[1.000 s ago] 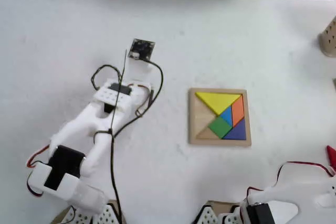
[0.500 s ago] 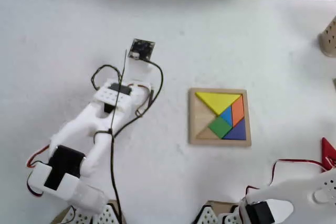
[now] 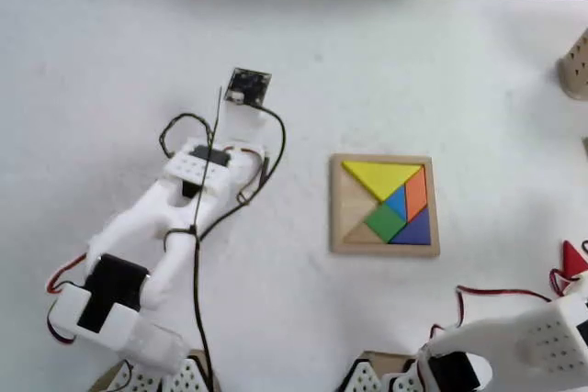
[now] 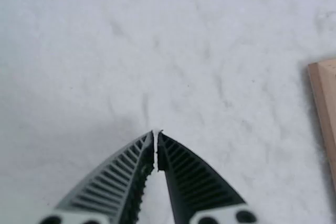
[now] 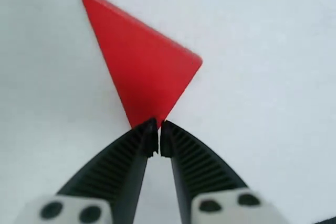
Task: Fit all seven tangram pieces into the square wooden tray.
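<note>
Five pieces are seated in the square wooden tray: the yellow triangle, the blue triangle, the orange parallelogram, the green square and the dark blue triangle. They fill one side of the tray; the other side is bare wood. By my count you are a little past halfway, with two pieces left to fit, and the red triangle is one of them.

That red triangle lies flat on the table, directly ahead of the right jaws. Its nearest corner sits right at their tips, and the rest of it spreads away from them. The right jaws are closed together and hold nothing. You will need to open them before they can take an edge of the piece. The tray is well apart from these jaws, so expect a long carry once you have the triangle.

The right arm lies low along the near edge of the table.

The left arm stretches out flat across the table. The left jaws are also pressed together and empty, pointing down at bare table. An edge of the tray lies off to one side of them, near but not touching.
</note>
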Controlling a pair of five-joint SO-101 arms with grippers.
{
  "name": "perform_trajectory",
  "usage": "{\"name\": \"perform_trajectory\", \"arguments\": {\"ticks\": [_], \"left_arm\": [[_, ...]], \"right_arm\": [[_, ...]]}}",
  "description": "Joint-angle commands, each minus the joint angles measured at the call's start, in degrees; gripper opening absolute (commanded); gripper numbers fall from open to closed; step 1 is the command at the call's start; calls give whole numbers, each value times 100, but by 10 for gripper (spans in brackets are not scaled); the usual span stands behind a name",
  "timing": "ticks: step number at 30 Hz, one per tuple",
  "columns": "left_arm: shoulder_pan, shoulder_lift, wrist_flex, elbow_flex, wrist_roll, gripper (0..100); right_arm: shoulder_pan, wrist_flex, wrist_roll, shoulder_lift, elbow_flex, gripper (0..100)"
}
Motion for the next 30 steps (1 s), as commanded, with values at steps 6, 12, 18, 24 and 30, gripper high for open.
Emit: {"name": "perform_trajectory", "arguments": {"ticks": [6, 12, 18, 24, 30], "left_arm": [[57, -40, 26, -88, -176, 42], [57, -40, 26, -88, -176, 42], [57, -40, 18, -88, -176, 42], [57, -40, 9, -88, -176, 42], [57, -40, 0, -79, -176, 42]], "right_arm": [[-611, -523, 501, -127, 62, 198], [-646, -734, 1064, 330, -53, 258], [-532, -778, 1521, 796, -220, 259], [-505, -532, 1960, 1200, -211, 261], [-558, 690, 2312, 1051, -492, 261]]}}
